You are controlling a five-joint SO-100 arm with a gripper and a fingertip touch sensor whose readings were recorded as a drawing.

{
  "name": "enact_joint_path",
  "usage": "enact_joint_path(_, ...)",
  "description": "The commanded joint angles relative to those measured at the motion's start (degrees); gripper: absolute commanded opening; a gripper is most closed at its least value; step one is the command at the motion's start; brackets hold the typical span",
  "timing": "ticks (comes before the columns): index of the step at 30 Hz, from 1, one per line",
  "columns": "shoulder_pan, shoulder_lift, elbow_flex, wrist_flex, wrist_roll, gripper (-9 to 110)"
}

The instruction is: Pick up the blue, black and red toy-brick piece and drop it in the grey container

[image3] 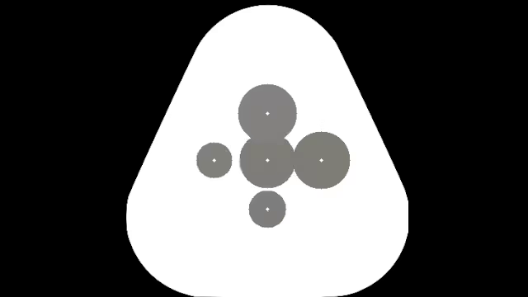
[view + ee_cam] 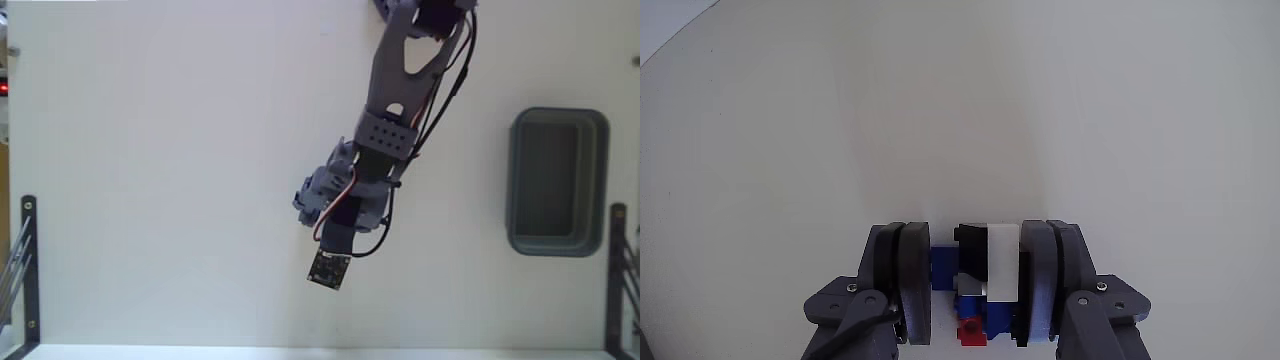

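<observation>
A: What are you seeing across the desk (image 2: 160, 170) in the fixed view?

B: You are looking down on a plain white desk. The grey arm (image 2: 400, 100) is reaching in from the top edge and slanting toward the lower middle, with black and red cables running along it. A small dark circuit board (image 2: 328, 269) is showing at its lower end.

A: And the grey container (image 2: 557, 240)?

B: It is sitting well apart from the arm, near the right edge of that view, and you are seeing its rim and its darker grey inside. Dark metal brackets are standing at the lower left and lower right edges.

A: Where is the toy-brick piece (image 2: 975, 275)?

B: In the wrist view you are seeing it between the two fingers of the hand (image 2: 975, 262). The hand is closing on it from both sides, the pads touching it. Blue, black and white parts are showing between the fingers, and a red bit is poking out below. In the fixed view the arm is hiding it.
</observation>
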Motion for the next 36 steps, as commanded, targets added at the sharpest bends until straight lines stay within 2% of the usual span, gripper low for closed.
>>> enact_joint_path(1,1.0,2.4,-2.2,1.4,0.1,46)
enact_joint_path(36,1.0,-1.5,-42.2,37.6,0.1,46)
